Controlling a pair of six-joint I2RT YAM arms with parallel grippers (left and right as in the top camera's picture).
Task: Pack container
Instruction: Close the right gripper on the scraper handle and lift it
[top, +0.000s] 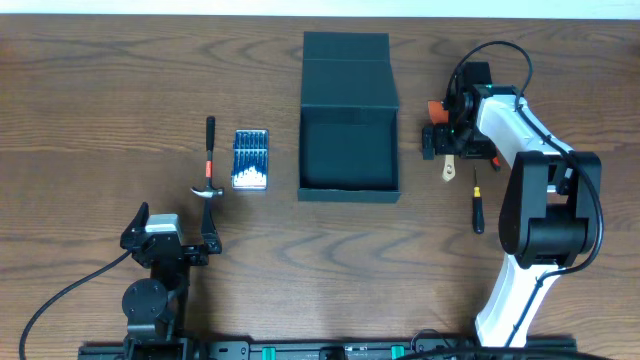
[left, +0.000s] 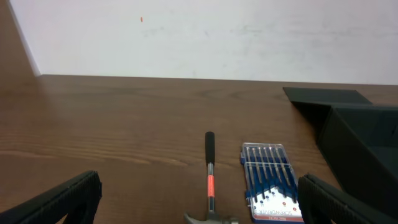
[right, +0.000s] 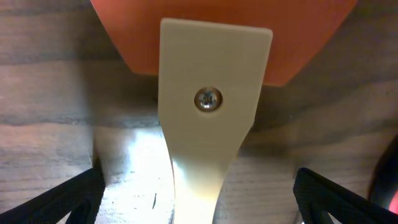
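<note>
The container is a dark teal-black box standing open at the table's centre, its flap lid laid back and nothing inside it. Its corner shows in the left wrist view. My right gripper is open, low over a tool with a cream handle and an orange part. Its fingers straddle the handle without closing on it. My left gripper is open and empty near the front left; its fingers frame the hammer.
A hammer with a black handle and a small blue case of silver bits lie left of the box. The case also shows in the left wrist view. A black screwdriver lies right of the box.
</note>
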